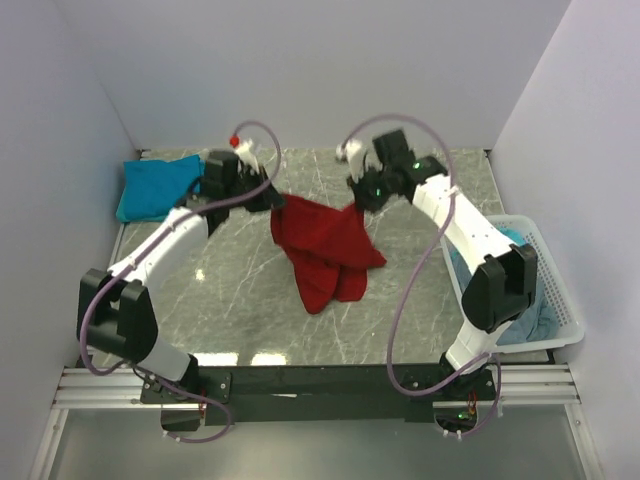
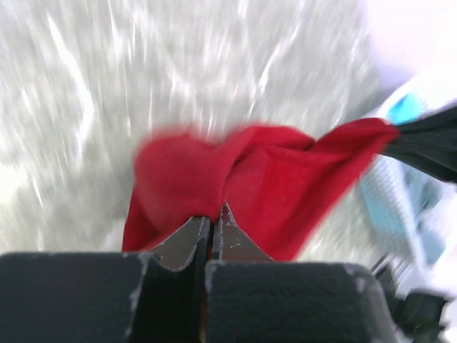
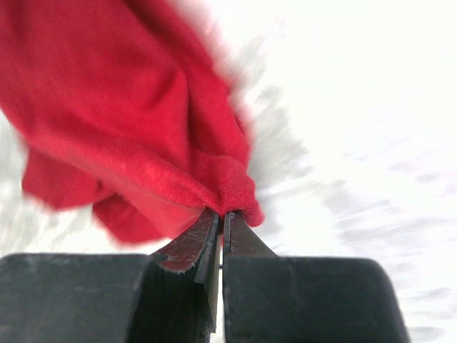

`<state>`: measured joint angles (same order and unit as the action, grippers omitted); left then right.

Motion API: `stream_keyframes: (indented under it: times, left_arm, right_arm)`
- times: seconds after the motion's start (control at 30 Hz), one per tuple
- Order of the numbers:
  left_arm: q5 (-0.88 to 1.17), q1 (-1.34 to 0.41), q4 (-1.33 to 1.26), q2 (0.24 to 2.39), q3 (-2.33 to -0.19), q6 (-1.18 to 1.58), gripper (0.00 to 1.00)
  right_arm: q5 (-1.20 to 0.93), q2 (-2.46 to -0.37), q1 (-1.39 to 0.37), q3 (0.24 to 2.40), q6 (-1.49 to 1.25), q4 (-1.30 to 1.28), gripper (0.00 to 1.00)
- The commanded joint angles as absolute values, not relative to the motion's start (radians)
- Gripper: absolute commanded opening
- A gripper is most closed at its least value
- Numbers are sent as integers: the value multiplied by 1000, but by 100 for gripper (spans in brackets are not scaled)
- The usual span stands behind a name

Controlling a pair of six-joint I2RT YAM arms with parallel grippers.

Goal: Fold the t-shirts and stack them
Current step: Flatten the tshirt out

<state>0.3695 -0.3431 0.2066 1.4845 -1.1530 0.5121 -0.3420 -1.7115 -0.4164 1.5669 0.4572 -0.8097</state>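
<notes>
Grey marbled table point(image 1: 230, 300), boxed in by pale walls. Above its middle, a red shirt point(image 1: 325, 250) strung between both claws, top edge pulled across, the rest drooping in bunched folds toward the near side; hard to tell whether the lowest fold touches the table. Left claw point(image 1: 272, 202) shut tight on the shirt's upper left corner; seen from the left wrist, jaws pressed together with red fabric pinched at the tips. Right claw point(image 1: 358, 203) likewise clamped on the upper right corner, a small wad of red squeezed between closed jaws in the right wrist view. In the far left corner, a teal shirt point(image 1: 158, 187) lying on the table, well apart from the red one. At the right edge, a white basket point(image 1: 560, 300) with blue cloth point(image 1: 530, 325) heaped inside.
</notes>
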Motion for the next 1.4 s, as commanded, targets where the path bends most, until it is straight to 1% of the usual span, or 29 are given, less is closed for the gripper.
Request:
stream_keyframes:
  times: [0.0,0.03,0.13,0.2,0.23,0.27,0.3,0.37,0.4,0.43,0.47,0.5,0.53,0.6,0.7,0.77,0.87,0.9,1.07,1.13,1.27,1.37]
  left_arm:
    - [408,-287,207,1514,-1431,499,0]
    - [410,-279,228,1528,-1556,494,0]
    - [397,-267,268,1522,-1740,482,0]
    - [390,-267,265,1488,-1781,477,0]
    - [387,-267,246,1464,-1772,479,0]
    - [390,-267,230,1406,-1750,489,0]
    - [396,-267,215,1372,-1720,495,0]
    - [429,-268,172,1275,-1599,518,0]
    - [455,-270,161,1244,-1501,528,0]
    - [501,-276,155,1188,-1447,538,0]
    - [520,-285,144,1158,-1392,558,0]
    - [532,-294,146,1132,-1288,564,0]
    - [537,-320,147,1087,-1240,566,0]
    - [526,-348,166,1049,-1134,565,1]
    - [499,-382,192,990,-1080,566,0]
    - [462,-393,212,944,-1091,552,0]
    - [427,-393,265,910,-1173,520,0]
    - [419,-393,285,908,-1234,511,0]
    - [364,-394,293,975,-1409,460,1]
    - [341,-393,258,1038,-1454,456,0]
    - [342,-377,145,1182,-1456,504,0]
    - [449,-309,27,1348,-1434,630,0]
  right_arm:
    - [-268,-1623,-405,1851,450,-799,0]
    - [-278,-1621,-399,1979,446,-807,0]
    - [-331,-1579,-377,2145,436,-825,0]
    - [-388,-1531,-374,2145,448,-831,0]
    - [-414,-1463,-376,2117,451,-830,0]
    - [-435,-1427,-374,2082,465,-821,0]
    - [-471,-1383,-374,1977,468,-809,0]
    - [-504,-1243,-376,1846,513,-792,0]
    - [-529,-1194,-376,1715,540,-795,0]
    - [-570,-1098,-368,1644,567,-808,0]
    - [-584,-1048,-364,1576,625,-818,0]
    - [-595,-1001,-359,1452,649,-824,0]
    - [-601,-920,-354,1400,667,-839,0]
    - [-604,-878,-356,1315,678,-874,0]
    - [-601,-819,-348,1269,641,-867,0]
    - [-612,-818,-331,1282,621,-853,0]
    - [-627,-851,-315,1380,589,-850,0]
    - [-635,-879,-302,1446,581,-850,0]
    - [-673,-972,-259,1662,493,-827,0]
    - [-678,-1017,-239,1696,457,-795,0]
    - [-631,-1057,-238,1662,385,-675,0]
    - [-551,-1098,-236,1516,322,-539,0]
